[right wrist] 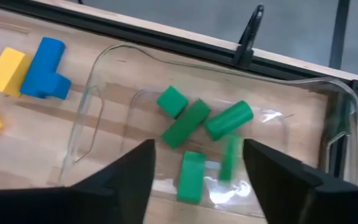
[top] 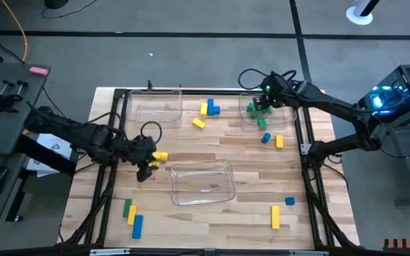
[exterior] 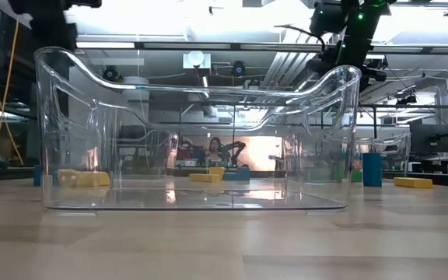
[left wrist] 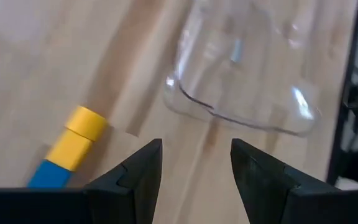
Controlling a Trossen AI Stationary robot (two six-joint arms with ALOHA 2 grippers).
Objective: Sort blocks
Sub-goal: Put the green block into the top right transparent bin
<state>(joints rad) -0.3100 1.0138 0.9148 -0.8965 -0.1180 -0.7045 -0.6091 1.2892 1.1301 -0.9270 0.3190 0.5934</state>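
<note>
My right gripper (top: 263,104) (right wrist: 197,147) hangs open over the clear bin (top: 242,119) at the far right, touching nothing. Several green blocks (right wrist: 194,121) lie on that bin's floor, and one green block (right wrist: 230,158) shows blurred among them. My left gripper (top: 146,166) (left wrist: 194,150) is open at the table's left, just left of the clear middle bin (top: 202,182), with nothing between its fingers. A yellow block (top: 159,156) lies beside it. In the left wrist view a yellow block (left wrist: 74,138) and a blue block (left wrist: 47,175) lie end to end on the wood.
A third clear bin (top: 154,105) stands at the far left. Loose blocks lie about: yellow and blue (top: 209,108), yellow (top: 198,123), green (top: 262,123), blue (top: 265,138), yellow (top: 279,141), blue (top: 289,202), yellow (top: 275,217), and green, yellow and blue (top: 132,217) near left. A black frame (top: 310,163) edges the table.
</note>
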